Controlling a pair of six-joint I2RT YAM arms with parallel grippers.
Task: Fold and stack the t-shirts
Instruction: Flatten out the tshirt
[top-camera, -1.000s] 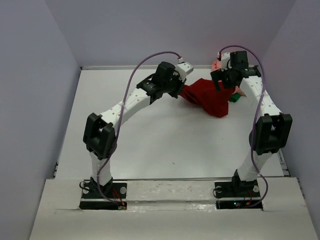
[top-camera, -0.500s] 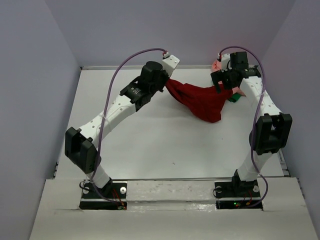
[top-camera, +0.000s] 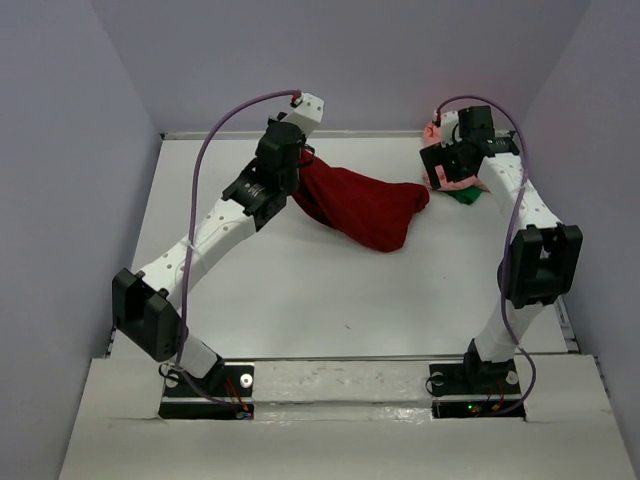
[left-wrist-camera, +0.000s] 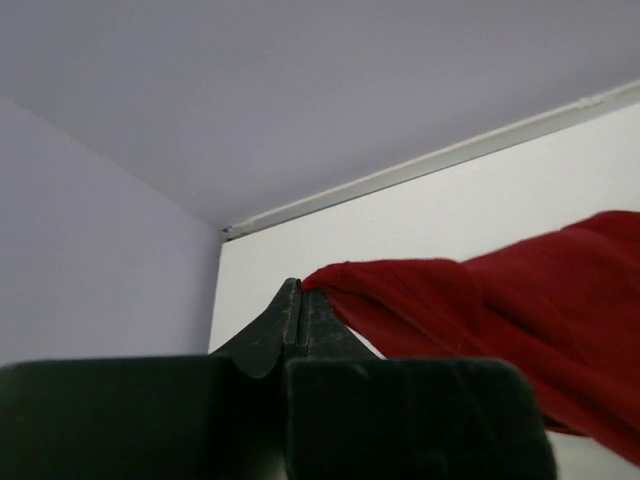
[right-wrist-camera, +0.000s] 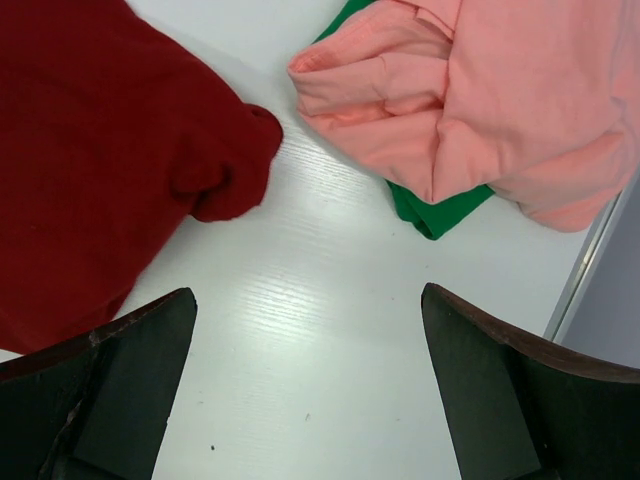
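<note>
White tabletop (top-camera: 300, 290) runs from the two arm bases at the near edge toward the back wall. Past the middle, the dark red t-shirt (top-camera: 360, 205) lies in a loose, crumpled band across the far half of the table. Its right end rests on the surface and its left end is raised off it.

The left gripper (left-wrist-camera: 300, 300) is clenched on that raised end. In the left wrist view its fingers are pressed together with a corner of red cloth pinched at their tips, and the fabric slopes away from there down to the table.

Further right, the right gripper (right-wrist-camera: 308, 300) hovers above bare table with its jaws spread wide, grasping nothing. In the right wrist view the red shirt's rounded end lies to one side of the gap between the fingers.

In the far right corner the salmon pink t-shirt (right-wrist-camera: 500, 100) sits bunched in a heap near the table's edge. A bit of green fabric (right-wrist-camera: 440, 210) pokes out from under it, touching it. A narrow strip of white table separates the red shirt from this heap.
</note>
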